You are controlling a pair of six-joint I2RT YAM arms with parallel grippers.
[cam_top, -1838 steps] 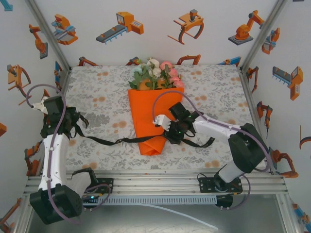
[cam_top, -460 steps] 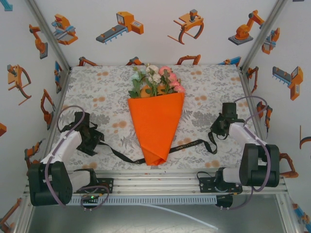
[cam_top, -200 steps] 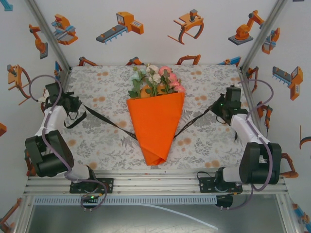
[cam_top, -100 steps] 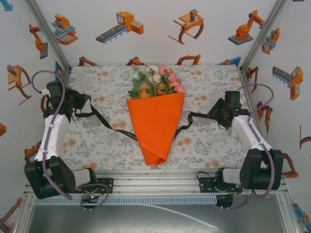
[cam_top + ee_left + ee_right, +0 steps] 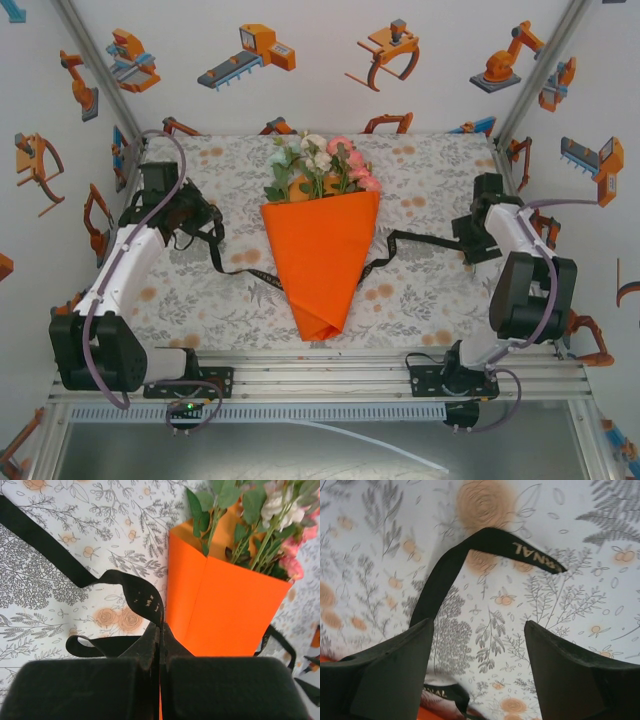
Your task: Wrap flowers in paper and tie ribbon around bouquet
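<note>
The left gripper (image 5: 160, 632) was clamped together on the ribbon (image 5: 142, 592), a floppy black loop curling up out of its fingertips. Seen from above, it sat at about 9 o'clock of the bouquet (image 5: 322, 255). The right gripper (image 5: 479, 635), at about 3 o'clock of the cone, had its jaws apart. The ribbon's lettered end lay loose on the tablecloth (image 5: 560, 605) toward 12 o'clock of the fingers, gripped by nothing. Between the arms the ribbon ran slack out from both sides of the orange paper (image 5: 225, 605), low on the cone, and seemed to pass beneath it. The flowers (image 5: 320, 160) fanned out at the cone's 12 o'clock end. The wrap looked done and the tie was not yet made. To do it well, the right gripper would probably need to take that free end near its tip. Both ends should then be drawn over the narrow part of the cone with a little slack kept, since a hard pull could drag the light bouquet sideways or crease the paper. The band would also need to stay flat, not twisted.
</note>
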